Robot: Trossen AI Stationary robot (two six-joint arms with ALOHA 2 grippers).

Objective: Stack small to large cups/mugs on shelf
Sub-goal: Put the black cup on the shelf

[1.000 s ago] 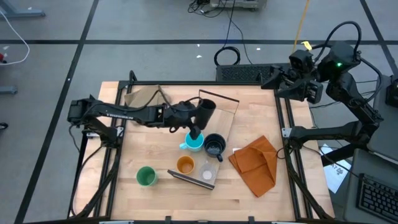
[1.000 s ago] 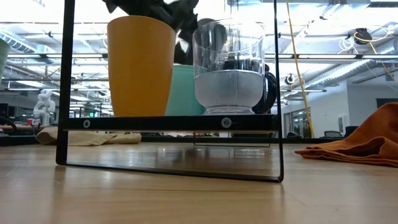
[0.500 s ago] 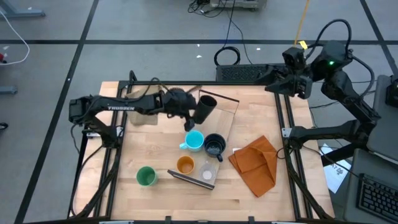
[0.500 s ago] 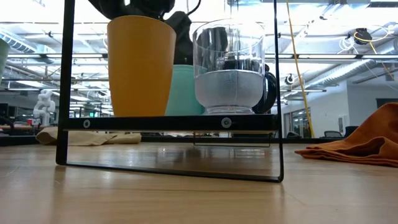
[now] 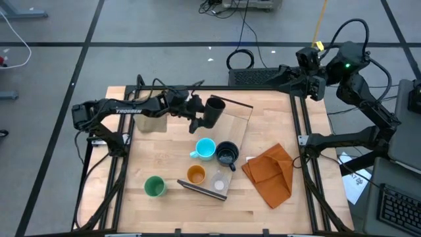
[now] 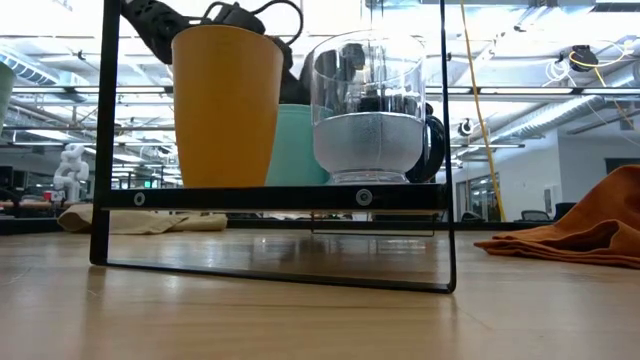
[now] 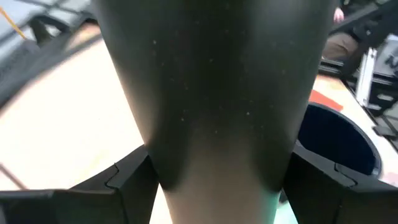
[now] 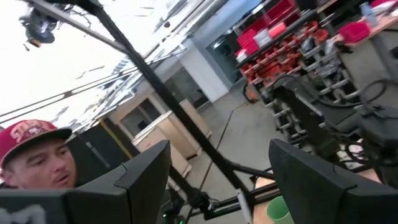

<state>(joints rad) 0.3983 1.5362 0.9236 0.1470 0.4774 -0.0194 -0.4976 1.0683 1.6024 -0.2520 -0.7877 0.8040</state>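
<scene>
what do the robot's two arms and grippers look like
Both arms are dark, slim and jointed. The left arm carries white lettering along one link. The right arm has a black cable looping over it and a small green light. The left gripper has two dark, blocky fingers.

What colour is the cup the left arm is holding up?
Black cup, gripped by the left fingers; clearest in the high view.
</scene>
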